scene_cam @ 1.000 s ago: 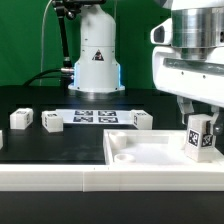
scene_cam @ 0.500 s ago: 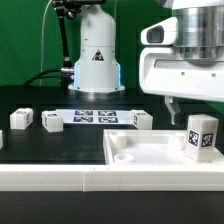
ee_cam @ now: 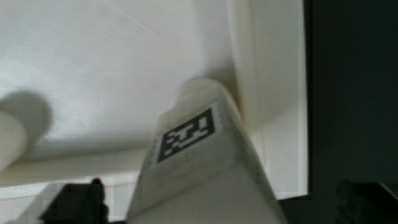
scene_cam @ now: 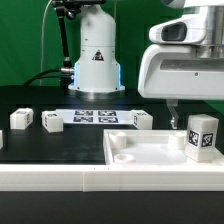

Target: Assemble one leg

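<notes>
1. Exterior view: the leg (scene_cam: 203,135) stands upright on the panel (scene_cam: 150,150), in the corner at the lower right of the frame, with its tag facing the camera.
2. The pincer (scene_cam: 193,110) hangs just above the leg at the upper right. Only one finger (scene_cam: 172,114) shows plainly, beside the leg's top and apart from it. The opening cannot be judged from this view.
3. Count here: five legs in all. One is on the panel and four loose legs (scene_cam: 20,118) (scene_cam: 52,121) (scene_cam: 142,120) lie on the desk (scene_cam: 60,145) across the middle of the frame. There is one panel with three round sockets (scene_cam: 122,155) showing, at its upper left, lower left and upper right. One marker board (scene_cam: 95,116) lies between the third and fourth loose legs.
4. Wrist view: the leg (ee_cam: 205,150) rises between two dark fingers (ee_cam: 80,200), with a gap on each side. The pincer is spread wide and grips nothing. The white panel (ee_cam: 107,60) lies behind the leg.
5. Count here: one leg, one tag, two fingers.
6. Step in hand, as I judge it: the leg is set in its corner and the pincer is poised over it without a grip. Whether the leg is fully seated is not visible.
7. The next move likely calls for coming straight down, closing squarely on opposite faces, then turning the leg home without tipping it.
</notes>
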You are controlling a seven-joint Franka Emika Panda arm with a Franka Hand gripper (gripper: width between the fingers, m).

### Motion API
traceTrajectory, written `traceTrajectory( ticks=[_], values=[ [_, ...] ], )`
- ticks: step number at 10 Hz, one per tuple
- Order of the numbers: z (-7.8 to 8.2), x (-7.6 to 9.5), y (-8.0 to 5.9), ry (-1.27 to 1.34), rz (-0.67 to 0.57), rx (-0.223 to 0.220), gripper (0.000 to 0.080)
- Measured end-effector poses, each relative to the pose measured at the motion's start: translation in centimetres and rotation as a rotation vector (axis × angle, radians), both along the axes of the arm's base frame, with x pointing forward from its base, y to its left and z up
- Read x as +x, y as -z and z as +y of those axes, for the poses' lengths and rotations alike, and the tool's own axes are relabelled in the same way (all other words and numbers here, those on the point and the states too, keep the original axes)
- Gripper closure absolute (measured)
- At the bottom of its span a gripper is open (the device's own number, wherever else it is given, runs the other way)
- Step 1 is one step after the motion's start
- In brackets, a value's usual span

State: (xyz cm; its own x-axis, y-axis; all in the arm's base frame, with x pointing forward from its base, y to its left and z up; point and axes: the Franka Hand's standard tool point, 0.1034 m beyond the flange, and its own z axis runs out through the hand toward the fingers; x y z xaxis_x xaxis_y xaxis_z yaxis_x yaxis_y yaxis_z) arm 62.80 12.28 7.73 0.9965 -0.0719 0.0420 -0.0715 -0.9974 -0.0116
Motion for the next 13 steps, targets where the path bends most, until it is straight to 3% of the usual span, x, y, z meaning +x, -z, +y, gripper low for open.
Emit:
traceTrajectory(
  ticks=[1,5,6,7,9,11,13],
  values=[
    [-0.1,0.1,0.0,-0.117,-0.010,-0.013,0.0151],
    [-1.1,0.1,0.1,-0.144,-0.003,0.002,0.0151],
    [-1.1,0.1,0.1,-0.145,-0.003,0.002,0.0279],
    [-1.1,0.1,0.1,-0.144,-0.003,0.002,0.0279],
    [-1.0,0.1,0.1,-0.117,-0.002,0.004,0.0509],
    [-1.1,0.1,0.2,-0.099,-0.001,0.007,0.0508],
    [-1.3,0.3,0.4,0.128,0.007,0.045,0.0508]
  ],
)
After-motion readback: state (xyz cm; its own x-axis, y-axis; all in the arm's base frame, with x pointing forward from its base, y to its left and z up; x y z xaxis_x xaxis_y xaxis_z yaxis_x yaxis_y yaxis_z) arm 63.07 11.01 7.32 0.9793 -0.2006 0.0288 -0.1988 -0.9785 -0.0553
